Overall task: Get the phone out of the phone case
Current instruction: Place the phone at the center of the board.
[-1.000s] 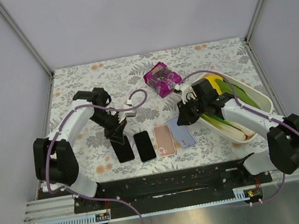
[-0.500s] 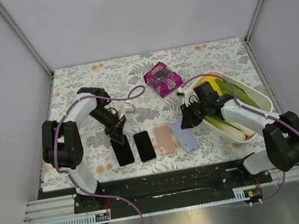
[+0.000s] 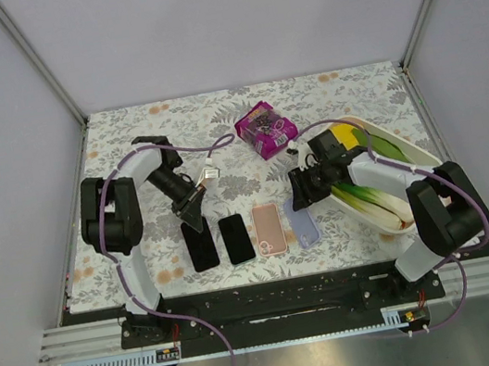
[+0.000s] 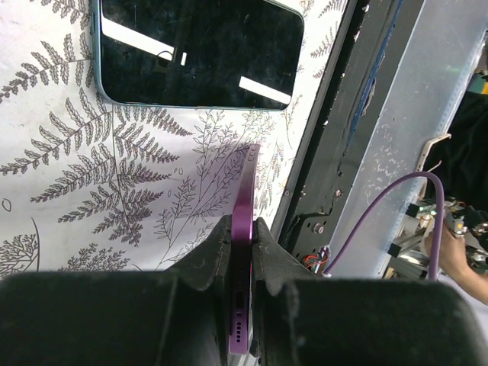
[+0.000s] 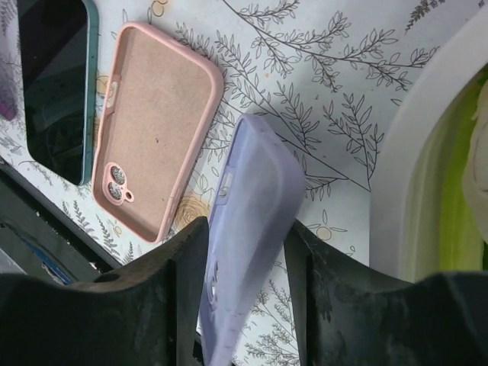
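Observation:
A purple phone [image 4: 245, 198] is seen edge-on in the left wrist view, with my left gripper [image 4: 241, 229] shut on it. In the top view this phone [image 3: 200, 244] shows its dark screen just below the left gripper [image 3: 191, 212]. The lilac phone case [image 5: 255, 191] is empty and slants between the spread fingers of my right gripper [image 5: 246, 229], which is open, with a gap at the right finger. From above, the lilac case [image 3: 302, 225] lies below the right gripper [image 3: 303, 194].
A teal-edged phone [image 3: 236, 238] and an empty pink case [image 3: 269, 229] lie between the purple phone and the lilac case. A white tray [image 3: 429, 161] of vegetables stands beneath the right arm. A purple box [image 3: 266, 129] sits behind. The black base rail [image 4: 343, 152] runs along the near edge.
The right gripper's jaws have opened off the lilac case, which has sunk towards the table beside the pink case. The left arm has swung its elbow back, still clamping the purple phone.

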Tool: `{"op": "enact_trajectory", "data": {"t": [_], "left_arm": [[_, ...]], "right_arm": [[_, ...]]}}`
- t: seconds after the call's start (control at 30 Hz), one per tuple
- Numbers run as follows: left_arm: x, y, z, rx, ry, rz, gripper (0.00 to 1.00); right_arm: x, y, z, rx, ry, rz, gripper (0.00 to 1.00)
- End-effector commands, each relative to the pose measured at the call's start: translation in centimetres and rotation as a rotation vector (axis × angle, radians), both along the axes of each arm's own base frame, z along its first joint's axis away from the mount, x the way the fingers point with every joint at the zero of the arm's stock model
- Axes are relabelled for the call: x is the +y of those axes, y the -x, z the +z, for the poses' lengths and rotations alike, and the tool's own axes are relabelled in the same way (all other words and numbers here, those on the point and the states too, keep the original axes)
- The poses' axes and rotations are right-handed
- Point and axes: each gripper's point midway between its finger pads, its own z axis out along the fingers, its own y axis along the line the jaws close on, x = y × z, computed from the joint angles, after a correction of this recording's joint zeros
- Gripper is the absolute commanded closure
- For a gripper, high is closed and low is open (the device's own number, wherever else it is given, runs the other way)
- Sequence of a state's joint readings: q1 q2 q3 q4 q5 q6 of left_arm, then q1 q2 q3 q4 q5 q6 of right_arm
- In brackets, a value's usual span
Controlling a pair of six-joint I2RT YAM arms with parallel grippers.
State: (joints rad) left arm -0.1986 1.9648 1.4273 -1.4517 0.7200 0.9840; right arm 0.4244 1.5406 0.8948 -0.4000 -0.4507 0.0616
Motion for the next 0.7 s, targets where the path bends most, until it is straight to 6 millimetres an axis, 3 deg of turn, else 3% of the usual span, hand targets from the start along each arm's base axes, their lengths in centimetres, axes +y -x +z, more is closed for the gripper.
{"op": "enact_trajectory", "data": {"t": [0.0, 0.1, 0.3, 0.4, 0.67], "left_arm": [[1.7, -3.9, -3.5, -0.170, -0.074, -0.073, 1.00], [1.9, -4.2, -4.2, -0.161, -0.088, -0.076, 1.00], [2.3, -5.1, -4.5, -0.167, -0.126, -0.062, 1.00], [2.3, -5.7, -4.7, -0.164, -0.147, -0.045, 1.00], [2.3, -6.6, -4.9, -0.222, -0.177, -0.026, 0.68]], "right_arm": [[0.0, -1.7, 0.3, -0.007, 0.028, -0.032, 0.46], [0.0, -1.8, -0.3, 0.011, 0.044, -0.037, 0.43], [-0.6, -2.3, -0.3, -0.019, 0.077, -0.052, 0.23], [-0.7, -2.2, 0.1, -0.032, 0.074, -0.047, 0.21], [-0.2, -2.0, 1.4, -0.048, 0.033, -0.024, 0.21]]}}
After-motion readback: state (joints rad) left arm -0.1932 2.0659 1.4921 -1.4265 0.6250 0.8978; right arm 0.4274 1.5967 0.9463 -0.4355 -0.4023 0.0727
